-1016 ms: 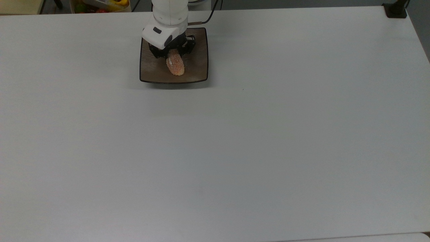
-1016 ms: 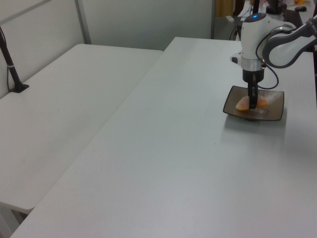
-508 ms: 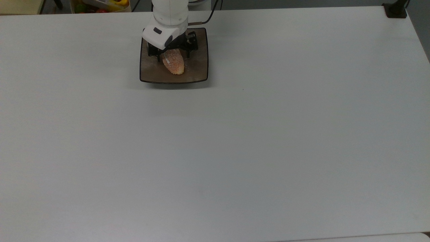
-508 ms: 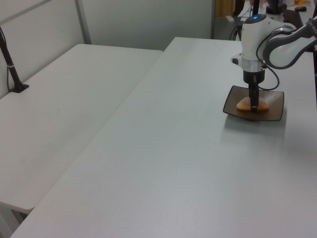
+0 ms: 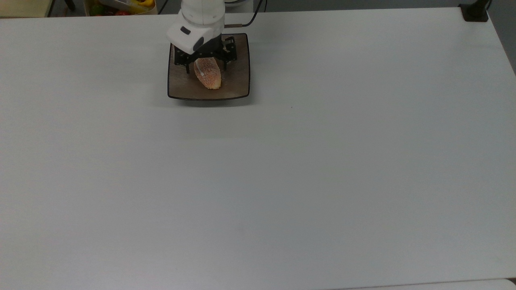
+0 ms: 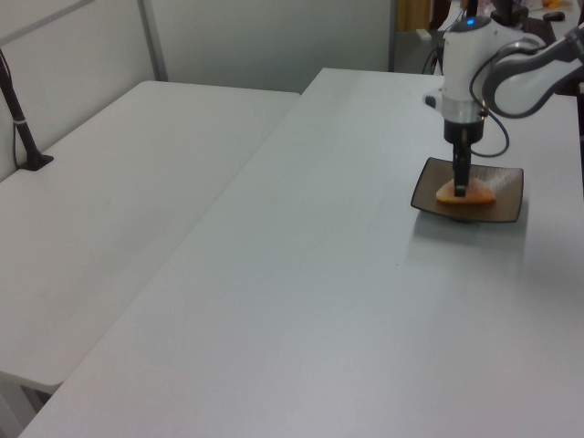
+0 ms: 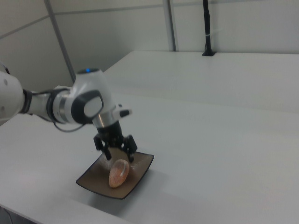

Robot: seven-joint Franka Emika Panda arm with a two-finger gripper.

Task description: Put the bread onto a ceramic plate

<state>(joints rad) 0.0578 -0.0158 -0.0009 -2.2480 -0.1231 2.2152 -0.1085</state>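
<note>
Top view: gripper [image 5: 204, 67] above the far half of the ceramic plate [image 5: 238, 86], fingers [image 5: 187, 68] spread apart either side of the bread's far end, gripping nothing. Bread [image 5: 208, 74] lies flat on the plate, roughly centred, long axis running near-to-far. Plate sits on the white table [image 5: 282, 169] close to its far edge. A bin of colourful items [image 5: 121, 6] sits beyond the table edge.

Left view: gripper [image 6: 461, 185] pointing straight down over bread [image 6: 461, 192] on plate [image 6: 506, 212]; cannot tell contact here.

Right view: gripper [image 7: 119, 155] wide open, fingertips just above the bread [image 7: 118, 172], apart from it. Bread rests on plate [image 7: 140, 179].
</note>
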